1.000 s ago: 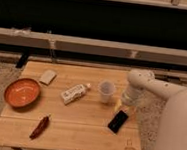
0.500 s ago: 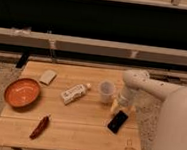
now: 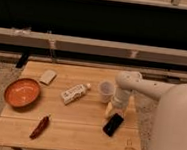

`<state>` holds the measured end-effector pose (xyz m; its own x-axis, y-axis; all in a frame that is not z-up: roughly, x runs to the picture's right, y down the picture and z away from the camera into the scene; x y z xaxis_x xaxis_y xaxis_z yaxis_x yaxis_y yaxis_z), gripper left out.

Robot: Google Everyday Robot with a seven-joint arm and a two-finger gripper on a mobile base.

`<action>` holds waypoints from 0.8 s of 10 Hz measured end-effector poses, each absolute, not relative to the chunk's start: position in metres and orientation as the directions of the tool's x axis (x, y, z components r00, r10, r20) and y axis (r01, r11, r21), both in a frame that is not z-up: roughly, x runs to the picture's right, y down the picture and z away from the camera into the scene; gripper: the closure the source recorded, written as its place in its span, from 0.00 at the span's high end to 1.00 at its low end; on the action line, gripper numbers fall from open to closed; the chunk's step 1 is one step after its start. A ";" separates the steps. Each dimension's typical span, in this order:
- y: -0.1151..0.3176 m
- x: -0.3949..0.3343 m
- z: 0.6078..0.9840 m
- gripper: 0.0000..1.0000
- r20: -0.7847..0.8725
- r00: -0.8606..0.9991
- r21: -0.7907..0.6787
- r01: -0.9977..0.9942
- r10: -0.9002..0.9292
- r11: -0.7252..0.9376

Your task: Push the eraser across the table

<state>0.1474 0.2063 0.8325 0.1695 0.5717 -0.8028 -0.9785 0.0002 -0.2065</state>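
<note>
The eraser (image 3: 113, 124) is a flat black slab lying at an angle near the right front of the wooden table (image 3: 81, 133). My gripper (image 3: 111, 110) hangs from the white arm (image 3: 141, 85) that reaches in from the right. It is low over the table, just behind the eraser's far end and beside the white cup (image 3: 106, 91).
A white labelled packet (image 3: 75, 93) lies mid-table. A pale beige block (image 3: 47, 76) and an orange bowl (image 3: 22, 92) are at the left. A dark red chilli-shaped item (image 3: 40, 126) lies at the front left. A dark wall with ledges runs behind.
The arm and gripper have shifted left toward the eraser's far end. The eraser has slid slightly left and forward.
</note>
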 end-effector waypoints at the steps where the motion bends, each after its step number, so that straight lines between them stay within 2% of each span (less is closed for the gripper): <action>1: 0.212 0.139 0.829 0.65 -0.810 0.187 -0.221 -0.975 0.556 0.007; 8: 0.241 0.075 0.801 0.65 -0.837 0.295 -0.322 -0.946 0.461 0.022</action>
